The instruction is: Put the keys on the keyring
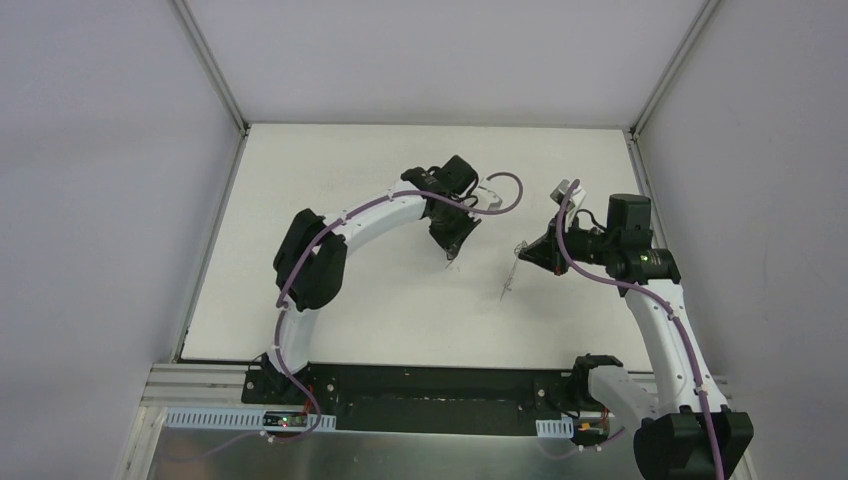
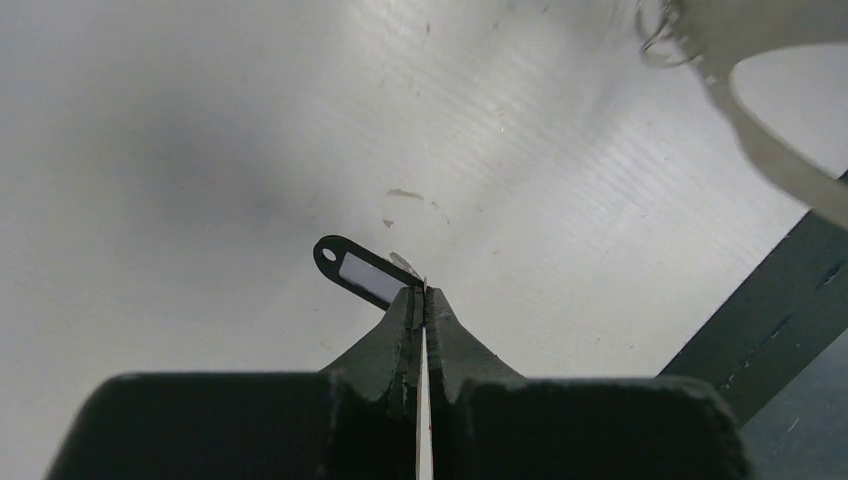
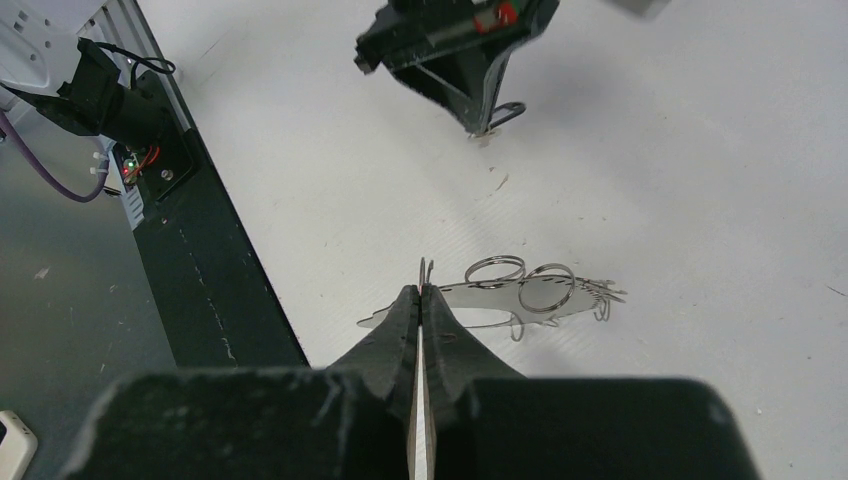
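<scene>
Left jaws tight on key [image 2: 362, 273], right jaws on keyring [image 3: 492, 300]

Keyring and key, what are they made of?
The keyring: probably metal, thin, silvery-grey, with bright glints on its small wire loops. The key: black oval head looks like smooth plastic with a dull sheen; the pale part is too small to judge.

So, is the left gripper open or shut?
Shut. On the left gripper the fingers meet without a gap, pinching one end of the key.
</scene>
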### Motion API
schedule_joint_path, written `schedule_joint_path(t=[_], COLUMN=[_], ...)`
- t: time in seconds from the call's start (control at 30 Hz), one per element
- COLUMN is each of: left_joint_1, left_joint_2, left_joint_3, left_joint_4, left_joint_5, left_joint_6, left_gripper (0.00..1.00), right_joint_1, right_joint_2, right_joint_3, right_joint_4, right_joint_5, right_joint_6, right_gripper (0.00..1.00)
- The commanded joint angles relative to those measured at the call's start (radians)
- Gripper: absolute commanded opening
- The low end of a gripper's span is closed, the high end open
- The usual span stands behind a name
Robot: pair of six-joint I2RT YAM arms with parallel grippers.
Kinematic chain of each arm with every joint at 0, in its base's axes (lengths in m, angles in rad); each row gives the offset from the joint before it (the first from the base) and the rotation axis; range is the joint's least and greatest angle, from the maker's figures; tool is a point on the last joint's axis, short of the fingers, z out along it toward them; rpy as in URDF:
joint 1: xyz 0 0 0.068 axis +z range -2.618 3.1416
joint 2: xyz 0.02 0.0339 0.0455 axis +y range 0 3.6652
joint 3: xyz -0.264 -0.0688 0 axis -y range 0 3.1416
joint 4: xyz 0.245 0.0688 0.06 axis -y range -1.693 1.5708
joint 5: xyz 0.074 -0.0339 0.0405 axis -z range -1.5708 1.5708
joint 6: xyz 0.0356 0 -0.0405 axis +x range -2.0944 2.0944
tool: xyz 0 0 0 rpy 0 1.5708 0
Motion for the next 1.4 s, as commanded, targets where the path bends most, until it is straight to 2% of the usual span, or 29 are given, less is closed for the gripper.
schedule_joint_path(t=[0.0,0.3,0.87,1.37], left_joint_1=[0.004,-0.003,-0.003,-0.003], left_joint_2=[-0.010,0.017,0.085,0.077], left_joint_3=[-0.072,-0.144,-0.128,-0.127], left_joint_4=[0.010,0.045,0.052,0.049], left_joint_5=[-0.033,-0.074,-0.033,-0.049], left_joint_6=[-0.001,-0.020,-0.048,-0.044], left_gripper=[0.00,0.00,0.07,0.11], right_joint_1=[0.003,-0.001,-0.007,-0.011], right_joint_2=[-0.023,-0.033,-0.039,-0.042], right_joint_3=[0.010,-0.005,-0.021,-0.032], right_joint_4=[0.021,0.031,0.043,0.049], right_joint_5=[-0.022,-0.012,-0.009,-0.012], right_joint_6=[-0.029,-0.032,-0.030,-0.030], right_gripper=[0.00,0.00,0.00,0.00])
